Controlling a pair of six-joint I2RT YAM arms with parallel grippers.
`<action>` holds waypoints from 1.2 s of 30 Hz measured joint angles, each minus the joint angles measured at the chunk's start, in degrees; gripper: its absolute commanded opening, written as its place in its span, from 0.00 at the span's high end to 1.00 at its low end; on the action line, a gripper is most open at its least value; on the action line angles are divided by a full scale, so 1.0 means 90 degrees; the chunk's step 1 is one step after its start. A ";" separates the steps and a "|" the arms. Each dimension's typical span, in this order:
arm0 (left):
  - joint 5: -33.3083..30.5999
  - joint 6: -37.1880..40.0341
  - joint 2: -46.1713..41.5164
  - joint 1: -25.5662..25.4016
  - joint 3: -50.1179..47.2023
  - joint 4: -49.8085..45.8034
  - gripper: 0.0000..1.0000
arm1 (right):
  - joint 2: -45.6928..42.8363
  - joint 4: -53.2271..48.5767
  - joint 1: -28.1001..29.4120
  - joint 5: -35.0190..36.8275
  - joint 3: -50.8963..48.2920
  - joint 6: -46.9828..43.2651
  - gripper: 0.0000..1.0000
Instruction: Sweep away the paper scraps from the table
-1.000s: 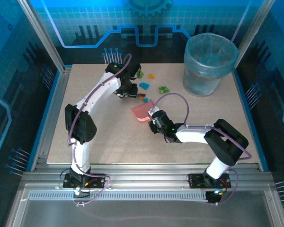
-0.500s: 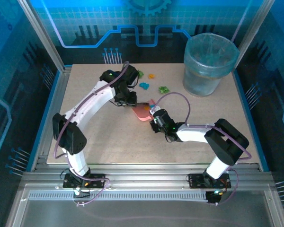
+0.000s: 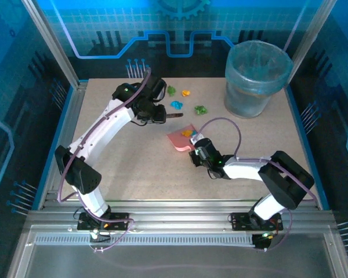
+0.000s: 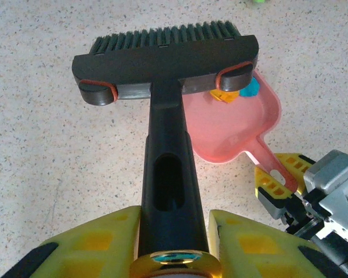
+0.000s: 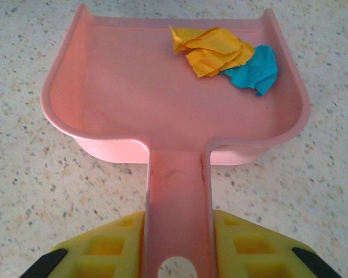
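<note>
left pincer point(image 4: 168, 234) is pinching the brush point(image 4: 165, 58), right pincer point(image 5: 177, 246) is pinching the dustpan point(image 5: 116, 87) by its handle; two paper scraps point(image 5: 211, 51) are lying in the pan, four more scraps point(image 3: 176, 105) are waiting on the worktop point(image 3: 133, 168).

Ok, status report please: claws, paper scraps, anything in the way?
Left claw shut on brush. Right claw shut on dustpan. Two paper scraps in dustpan, four on table. Bin stands aside.

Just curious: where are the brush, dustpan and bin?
brush point(image 4: 162, 58), left wrist view, on its black head.
pink dustpan point(image 5: 127, 87), right wrist view, on its bare floor.
bin point(image 3: 249, 97), top view, on its side wall.
</note>
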 measured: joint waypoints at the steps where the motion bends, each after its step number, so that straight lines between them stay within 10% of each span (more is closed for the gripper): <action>1: 0.0005 0.0000 0.0019 0.0000 0.0000 0.0022 1.00 | -0.0024 0.0049 -0.0039 -0.0015 -0.0049 0.0032 1.00; 21: 0.0381 0.0027 0.2106 -0.0457 0.1642 0.0015 1.00 | -0.0010 0.1083 -0.0466 -0.0503 -0.0576 0.0350 1.00; 36: 0.0398 -0.0223 -0.0044 -0.0695 -0.1146 0.1073 1.00 | 0.0233 0.1885 -0.0459 -0.0461 -0.0879 0.0155 1.00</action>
